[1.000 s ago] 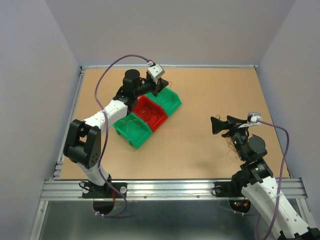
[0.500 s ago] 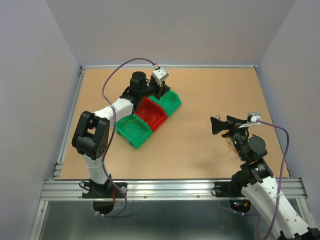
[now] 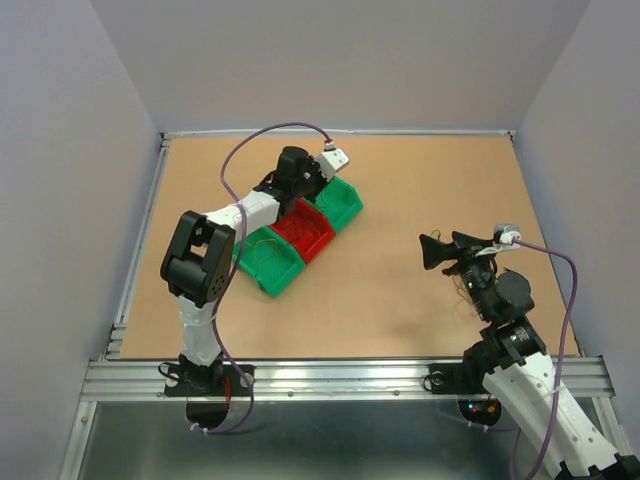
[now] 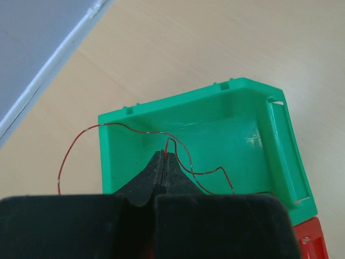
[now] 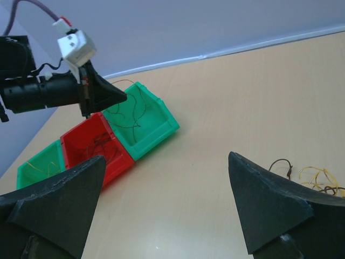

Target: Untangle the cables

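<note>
My left gripper (image 3: 322, 180) is shut on a thin red wire (image 4: 166, 145) and holds it over the far green bin (image 4: 232, 124). The wire loops out over the bin's left rim and trails into the bin. The gripper also shows in the right wrist view (image 5: 116, 97). My right gripper (image 3: 432, 250) is open and empty above the bare table; its fingers (image 5: 59, 194) frame the view. A small clump of brown and yellow cables (image 5: 310, 178) lies on the table by the right finger, mostly hidden under the arm in the top view.
Three bins stand in a diagonal row: a near green bin (image 3: 268, 262) with yellow wires, a red bin (image 3: 303, 230) with dark wires, and the far green bin (image 3: 343, 203) with dark wires. Grey walls enclose the table.
My left arm has lowered its shut gripper over the far green bin. The right arm has not moved.
</note>
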`<state>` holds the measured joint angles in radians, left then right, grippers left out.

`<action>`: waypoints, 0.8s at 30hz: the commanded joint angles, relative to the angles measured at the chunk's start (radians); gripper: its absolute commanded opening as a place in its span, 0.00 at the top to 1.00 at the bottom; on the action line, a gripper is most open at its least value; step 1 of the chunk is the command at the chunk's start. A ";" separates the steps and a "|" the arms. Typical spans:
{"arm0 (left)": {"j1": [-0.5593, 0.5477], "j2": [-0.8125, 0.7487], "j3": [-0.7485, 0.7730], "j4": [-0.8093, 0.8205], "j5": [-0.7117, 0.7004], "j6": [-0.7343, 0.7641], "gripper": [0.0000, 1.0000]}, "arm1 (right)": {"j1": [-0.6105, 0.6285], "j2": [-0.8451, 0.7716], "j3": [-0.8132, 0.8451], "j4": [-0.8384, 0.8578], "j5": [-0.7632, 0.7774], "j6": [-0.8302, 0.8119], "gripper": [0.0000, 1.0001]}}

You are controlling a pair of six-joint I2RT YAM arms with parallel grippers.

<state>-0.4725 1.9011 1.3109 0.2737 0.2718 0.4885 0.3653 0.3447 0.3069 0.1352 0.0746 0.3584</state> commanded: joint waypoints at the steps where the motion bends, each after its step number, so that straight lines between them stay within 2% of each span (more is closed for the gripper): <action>1: -0.093 0.062 0.130 -0.182 -0.151 0.165 1.00 | -0.002 0.014 0.014 0.046 -0.021 -0.007 0.00; 5: -0.114 0.154 0.197 -0.258 -0.293 0.160 0.98 | -0.002 0.022 0.015 0.046 -0.019 -0.009 0.00; 13: -0.110 0.158 0.221 -0.320 -0.207 0.130 0.80 | -0.002 0.126 0.054 0.009 0.010 0.011 0.00; 14: -0.110 0.148 0.215 -0.315 -0.209 0.127 0.73 | -0.003 0.131 0.055 0.010 0.008 0.010 0.00; 16: -0.107 0.098 0.170 -0.266 -0.200 0.119 0.68 | -0.003 0.134 0.057 0.010 0.007 0.011 0.00; 17: -0.104 0.079 0.151 -0.240 -0.189 0.113 0.62 | -0.003 0.134 0.057 0.010 0.007 0.010 0.00; 24: -0.101 -0.048 0.073 -0.191 -0.108 0.064 0.50 | -0.003 0.152 0.066 -0.009 0.033 0.039 0.00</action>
<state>-0.5751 1.9793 1.3998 0.0246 0.0982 0.5968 0.3653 0.4843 0.3073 0.1150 0.0788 0.3756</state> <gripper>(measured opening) 0.468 0.999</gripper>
